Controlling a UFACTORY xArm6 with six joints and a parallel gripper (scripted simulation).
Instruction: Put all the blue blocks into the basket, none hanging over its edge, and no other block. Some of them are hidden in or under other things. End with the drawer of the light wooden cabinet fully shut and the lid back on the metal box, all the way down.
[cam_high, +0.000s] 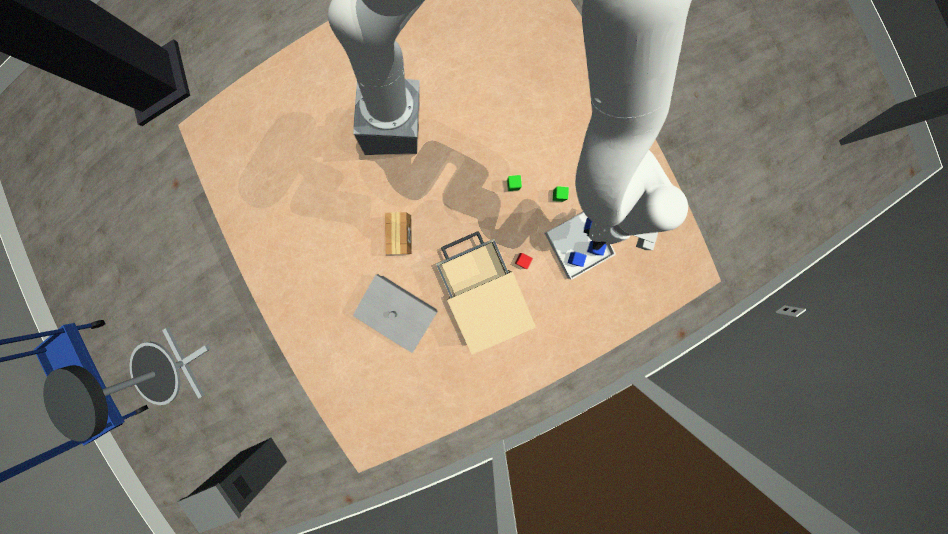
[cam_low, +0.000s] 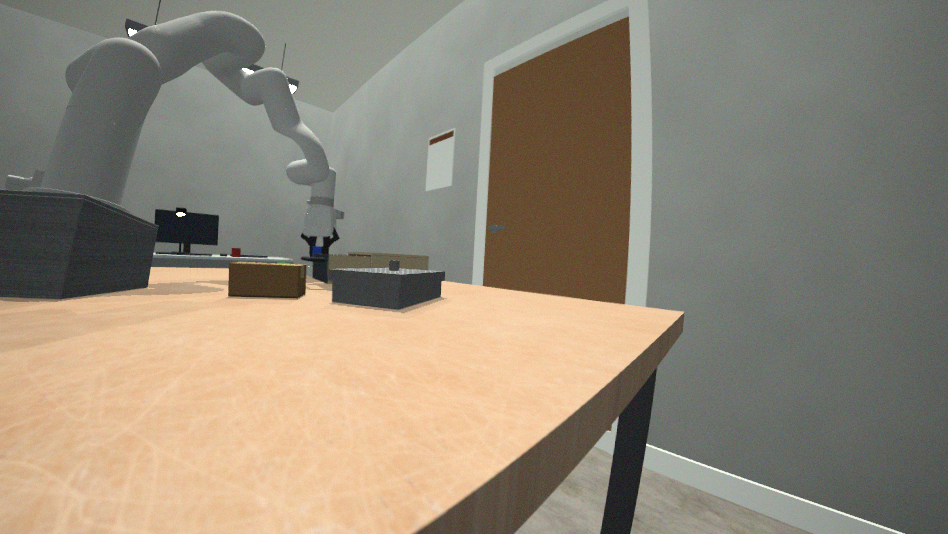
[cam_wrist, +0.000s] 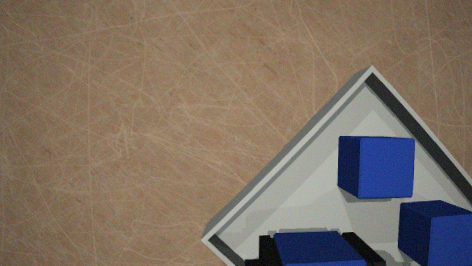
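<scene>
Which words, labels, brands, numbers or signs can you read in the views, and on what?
None can be read.
The wall sheet has a dark red band at its top; no lettering can be made out.
The arm and the parcel-like brown box show no readable marking.

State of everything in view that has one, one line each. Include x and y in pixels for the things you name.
Gripper (cam_low: 317, 249) (cam_wrist: 316, 250): shut on a blue block (cam_high: 587, 226) (cam_low: 317, 250) (cam_wrist: 314, 245), over the basket (cam_high: 569, 276) (cam_wrist: 287, 150)
Drawer (cam_high: 471, 266): pulled open
Metal box lid (cam_high: 412, 318) (cam_low: 358, 270): on the box
Basket: open-topped, two blue blocks inside
</scene>
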